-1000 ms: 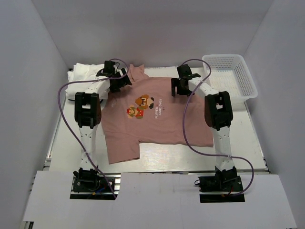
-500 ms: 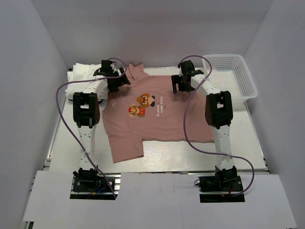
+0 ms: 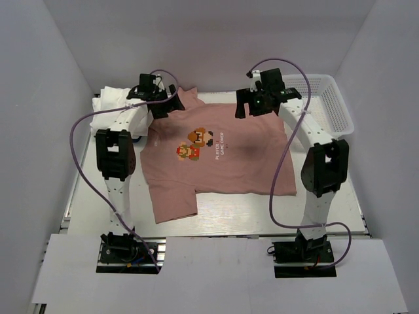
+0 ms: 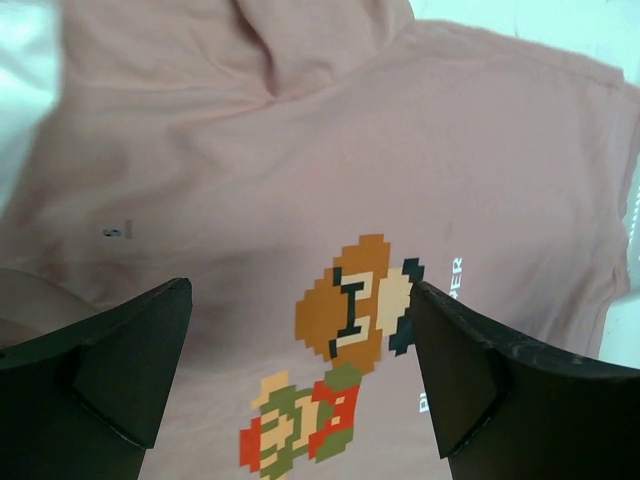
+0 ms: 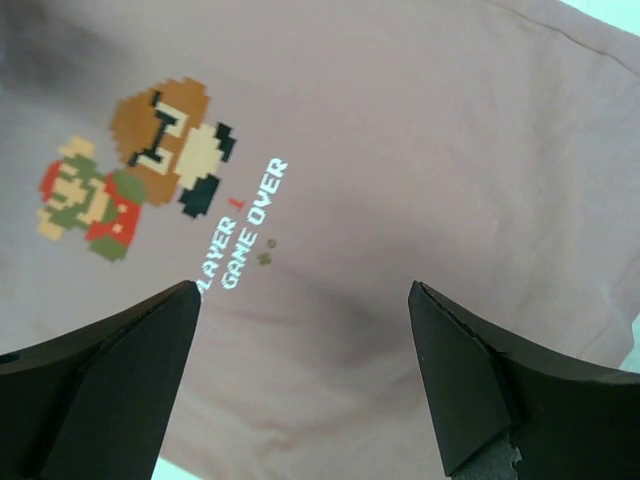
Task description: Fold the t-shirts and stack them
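A dusty-pink t-shirt (image 3: pixel 222 163) lies spread flat in the middle of the table, print side up, with its collar toward the left. Its pixel-art print (image 3: pixel 200 145) shows between my left fingers in the left wrist view (image 4: pixel 350 310). My left gripper (image 3: pixel 165 106) hovers open above the shirt's left shoulder (image 4: pixel 300 296), holding nothing. My right gripper (image 3: pixel 252 108) hovers open above the shirt's far side, toward the hem, with only pink cloth (image 5: pixel 420 150) below it. White folded t-shirts (image 3: pixel 111 104) are stacked at the far left.
A white mesh basket (image 3: pixel 322 104) stands at the far right corner. Purple cables loop from both arms over the table's sides. The grey walls close in on the left, right and back. Bare table surface (image 3: pixel 262 209) shows in front of the shirt.
Both grippers have risen off the shirt and drifted toward the far edge, the right arm stretching out more. The shirt's near side has shifted slightly to the right and it now lies still.
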Tool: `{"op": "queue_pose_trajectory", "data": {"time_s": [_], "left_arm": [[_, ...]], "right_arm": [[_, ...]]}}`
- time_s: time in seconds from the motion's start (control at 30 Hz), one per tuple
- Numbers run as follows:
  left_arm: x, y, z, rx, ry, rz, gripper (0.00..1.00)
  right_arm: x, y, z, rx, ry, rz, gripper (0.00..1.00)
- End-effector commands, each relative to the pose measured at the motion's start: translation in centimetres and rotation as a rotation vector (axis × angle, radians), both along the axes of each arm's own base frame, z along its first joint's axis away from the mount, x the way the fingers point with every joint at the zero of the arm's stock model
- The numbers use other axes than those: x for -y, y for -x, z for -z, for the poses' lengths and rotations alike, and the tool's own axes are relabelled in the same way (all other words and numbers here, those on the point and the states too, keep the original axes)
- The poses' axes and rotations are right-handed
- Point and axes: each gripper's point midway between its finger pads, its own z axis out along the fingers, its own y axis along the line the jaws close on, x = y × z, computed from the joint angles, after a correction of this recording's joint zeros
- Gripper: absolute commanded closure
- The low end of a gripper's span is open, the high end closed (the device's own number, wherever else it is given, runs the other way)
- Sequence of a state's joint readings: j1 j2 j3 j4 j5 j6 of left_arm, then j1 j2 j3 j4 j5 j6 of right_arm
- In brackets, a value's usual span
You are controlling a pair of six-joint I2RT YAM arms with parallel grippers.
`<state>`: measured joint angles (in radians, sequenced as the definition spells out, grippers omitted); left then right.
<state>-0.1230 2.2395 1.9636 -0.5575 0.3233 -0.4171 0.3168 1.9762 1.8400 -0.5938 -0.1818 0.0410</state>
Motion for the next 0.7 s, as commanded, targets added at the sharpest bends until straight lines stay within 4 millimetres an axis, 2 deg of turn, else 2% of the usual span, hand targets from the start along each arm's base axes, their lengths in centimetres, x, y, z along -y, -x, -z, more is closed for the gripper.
{"op": "queue_pose_trajectory", "data": {"time_s": [0.0, 0.03, 0.13, 0.3, 0.37, 0.4, 0.6, 0.67], "left_arm": [[0.5, -0.2, -0.9, 0.016, -0.027, 0.022, 0.0], [0.5, -0.2, 0.5, -0.013, -0.031, 0.022, 0.0], [-0.5, -0.7, 1.5, -0.04, -0.027, 0.009, 0.0], [-4.3, -1.3, 1.6, -0.019, -0.168, -0.092, 0.0], [-5.4, -1.8, 1.5, -0.006, -0.188, -0.124, 0.0], [-7.1, -2.0, 2.2, -0.021, -0.196, -0.155, 0.0], [-10.7, -3.2, 3.7, -0.042, -0.19, -0.2, 0.0], [-12.1, -4.0, 3.4, -0.021, -0.187, -0.225, 0.0]], "right_arm": [[-0.3, 1.3, -2.0, 0.038, -0.018, -0.033, 0.1], [0.1, 1.5, -1.9, 0.036, -0.005, -0.023, 0.1], [1.0, 2.2, -2.8, 0.051, 0.017, 0.003, 0.1], [2.3, 2.8, -3.4, 0.078, 0.049, 0.033, 0.1], [2.2, 2.7, -3.5, 0.083, 0.054, 0.032, 0.1], [2.5, 2.7, -3.3, 0.074, 0.065, 0.041, 0.1], [3.5, 2.8, -2.8, 0.07, 0.1, 0.068, 0.1], [3.6, 2.7, -2.4, 0.065, 0.101, 0.086, 0.1]]}}
